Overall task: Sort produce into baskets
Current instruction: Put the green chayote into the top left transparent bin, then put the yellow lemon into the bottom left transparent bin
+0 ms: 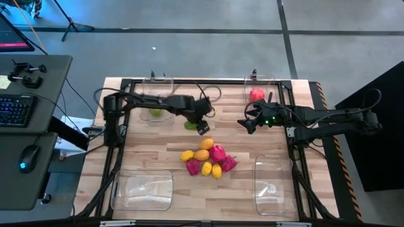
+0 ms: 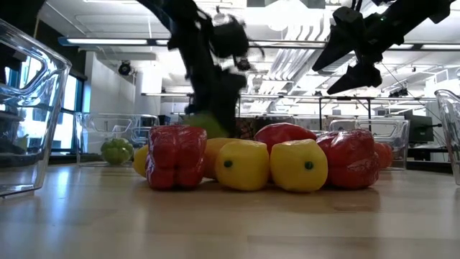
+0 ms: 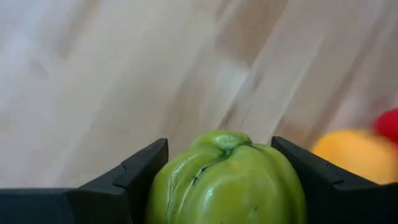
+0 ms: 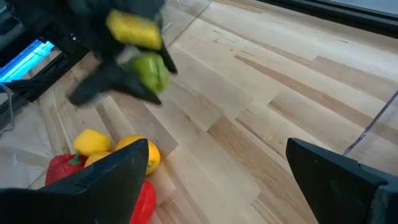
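Produce pile [image 1: 207, 160] lies mid-surface [image 1: 158, 148]. Bins sit at the corners: far left [image 1: 158, 94], far right [image 1: 262, 88], near left [image 1: 144, 189], near right [image 1: 273, 183], one piece in each far bin.

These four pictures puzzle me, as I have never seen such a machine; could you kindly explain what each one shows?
It is a robot with two dark arms at a wooden table, each ending in a two-finger gripper. One picture looks straight down from above, one looks level across the tabletop, and the other two come from cameras on the wrists. A pile of toy produce lies mid-table, with four clear baskets at the corners; one basket holds a green piece and another a red one. The left gripper is shut on a green pepper, lifted above the table. The right gripper hangs open and empty nearby.
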Motion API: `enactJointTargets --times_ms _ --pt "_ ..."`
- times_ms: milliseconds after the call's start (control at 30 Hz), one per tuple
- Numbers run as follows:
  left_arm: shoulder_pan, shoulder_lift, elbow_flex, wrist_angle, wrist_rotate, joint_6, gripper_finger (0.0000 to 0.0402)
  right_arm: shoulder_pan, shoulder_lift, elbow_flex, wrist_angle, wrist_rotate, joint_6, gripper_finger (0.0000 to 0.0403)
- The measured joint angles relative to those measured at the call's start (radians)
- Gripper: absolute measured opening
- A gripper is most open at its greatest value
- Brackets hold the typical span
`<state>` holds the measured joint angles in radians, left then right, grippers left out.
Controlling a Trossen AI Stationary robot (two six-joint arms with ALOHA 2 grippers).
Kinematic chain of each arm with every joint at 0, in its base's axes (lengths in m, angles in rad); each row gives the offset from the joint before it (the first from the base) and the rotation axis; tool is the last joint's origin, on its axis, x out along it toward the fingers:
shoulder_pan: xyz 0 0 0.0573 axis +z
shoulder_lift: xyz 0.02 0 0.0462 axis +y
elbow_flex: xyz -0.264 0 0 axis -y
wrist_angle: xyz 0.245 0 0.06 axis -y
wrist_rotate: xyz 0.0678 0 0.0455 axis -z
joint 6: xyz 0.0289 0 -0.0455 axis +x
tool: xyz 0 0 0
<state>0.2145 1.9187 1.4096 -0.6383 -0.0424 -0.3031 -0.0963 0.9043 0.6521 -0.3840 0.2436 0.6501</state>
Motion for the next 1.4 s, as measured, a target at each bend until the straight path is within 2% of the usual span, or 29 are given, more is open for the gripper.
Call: enactJointTargets --times_ms 100,200,300,467,633,733,900,1000,1233,1400 --pt "0.030 -0.116 0.000 0.001 -0.049 0.036 0.0238 0.000 0.000 0.000 0.000 0.000 0.005 0.0369" --pt "0.061 -0.268 -0.012 -0.016 -0.203 0.078 0.0238 0.000 0.000 0.000 0.000 0.000 0.005 0.0369" --pt "0.100 -0.429 -0.081 -0.021 -0.327 0.082 0.0238 0.000 0.000 0.000 0.000 0.000 0.005 0.0369" --pt "0.160 -0.684 -0.302 -0.014 -0.384 -0.075 0.0251 0.000 0.000 0.000 0.000 0.006 -0.001 0.0369" --pt "0.172 -0.825 -0.489 0.054 -0.433 -0.238 0.0267 0.000 0.000 0.000 0.000 0.044 0.004 0.0369" --pt "0.172 -0.863 -0.536 0.069 -0.436 -0.293 0.0269 0.000 0.000 0.000 0.000 0.045 0.004 0.0369" --pt "0.179 -0.862 -0.564 0.079 -0.425 -0.279 0.0271 0.000 0.000 0.000 0.001 0.044 0.011 0.0369" --pt "0.198 -0.844 -0.564 0.091 -0.385 -0.259 0.0281 0.000 0.000 0.000 0.001 0.044 0.027 0.0369" --pt "0.253 -0.810 -0.564 0.144 -0.242 -0.210 0.0358 0.000 0.000 -0.001 0.046 0.042 0.022 0.0369" --pt "0.265 -0.817 -0.525 0.177 -0.151 -0.196 0.0393 0.000 0.000 -0.001 0.179 0.033 -0.023 0.0369"
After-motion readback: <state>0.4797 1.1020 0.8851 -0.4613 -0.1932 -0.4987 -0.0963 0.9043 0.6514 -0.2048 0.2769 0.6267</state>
